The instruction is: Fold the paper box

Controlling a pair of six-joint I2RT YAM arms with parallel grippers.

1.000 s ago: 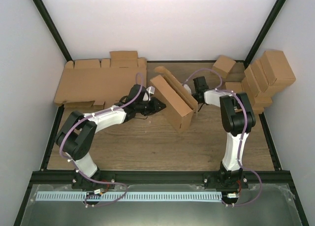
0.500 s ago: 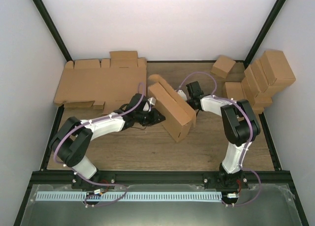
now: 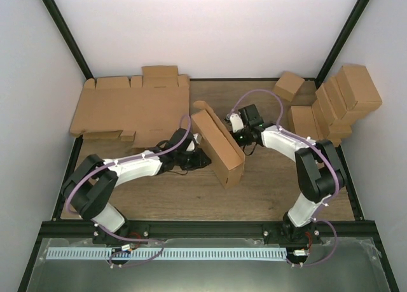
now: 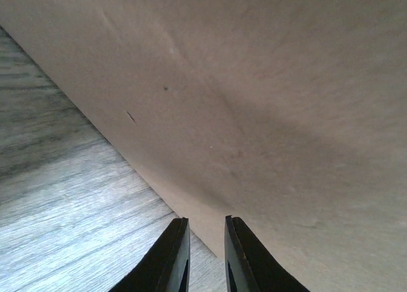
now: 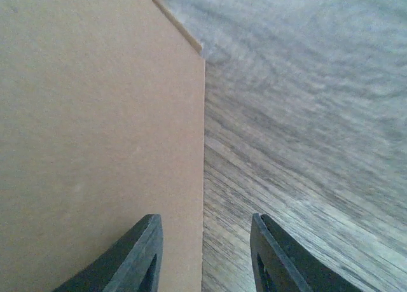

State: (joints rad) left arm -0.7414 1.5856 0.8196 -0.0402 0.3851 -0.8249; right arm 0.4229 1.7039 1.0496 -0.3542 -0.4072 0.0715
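While tilted, paper box (image 3: 218, 147) — between grippers (both), in neither one's fingers.

A wood-grain worktop (image 3: 191, 200) is enclosed by plain white walls (image 3: 203, 31) and framed by black posts (image 3: 63, 34). A grey metal ledge (image 3: 356, 266) is seen along its near edge. Even light is cast.

No legible text, label, brand, number or sign found in any view. The paper box (image 3: 218, 146) shows plain brown faces, unprinted, in the overhead and both wrist views; the table (image 3: 267, 190) shows bare wood grain only
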